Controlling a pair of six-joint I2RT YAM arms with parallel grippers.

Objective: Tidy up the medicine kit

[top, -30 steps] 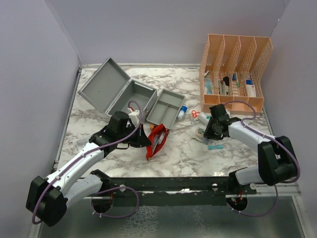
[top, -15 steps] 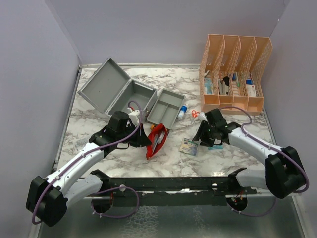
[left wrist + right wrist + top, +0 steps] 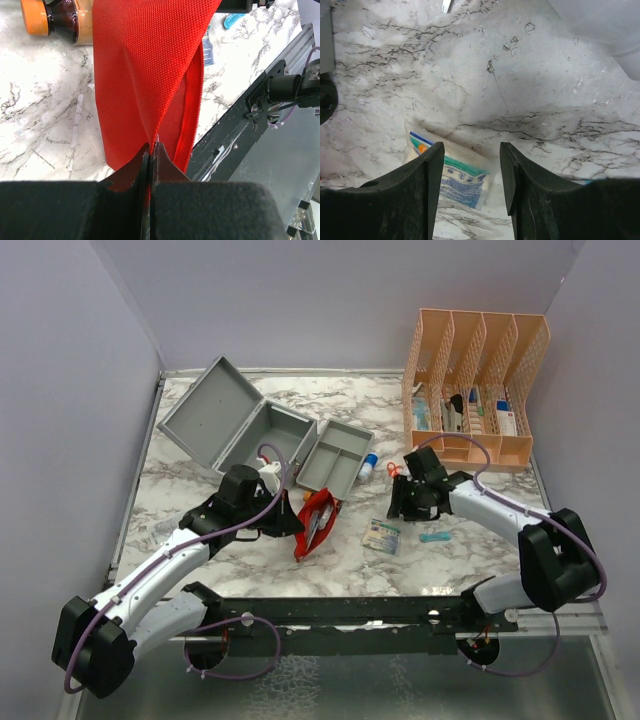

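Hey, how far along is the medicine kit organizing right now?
Done: grey metal case open, its grey divided tray set beside it. In hand: left gripper pinches the red fabric pouch; right gripper open over a white-and-green packet. Left: packet, red-handled scissors, teal strip lie loose.

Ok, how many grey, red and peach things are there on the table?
Grey: 2, case and tray
Red: 2, pouch and scissors
Peach: 1, organizer
Total: 5
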